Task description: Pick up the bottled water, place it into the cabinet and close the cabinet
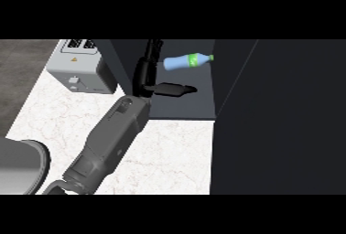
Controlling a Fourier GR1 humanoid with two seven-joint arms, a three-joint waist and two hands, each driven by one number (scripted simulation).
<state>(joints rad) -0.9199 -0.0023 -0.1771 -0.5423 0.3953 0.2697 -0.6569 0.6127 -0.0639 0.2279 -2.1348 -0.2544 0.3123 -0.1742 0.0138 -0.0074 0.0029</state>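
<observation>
The bottled water [187,61], pale blue with a green label and cap, lies on its side inside the dark cabinet [182,107], cap toward the right. My left hand [146,75] is inside the cabinet opening, just left of and below the bottle. Its fingers stretch straight up the view and the thumb [177,89] sticks out to the right under the bottle. The hand is open, holds nothing and is a little apart from the bottle. My grey left forearm [111,137] runs in from the lower left. The right hand does not show.
A white toaster [79,64] stands on the marble counter [169,151] at the upper left, next to the cabinet's side. A grey rounded vessel [20,167] sits at the lower left edge. A broad dark panel [283,119] fills the right side.
</observation>
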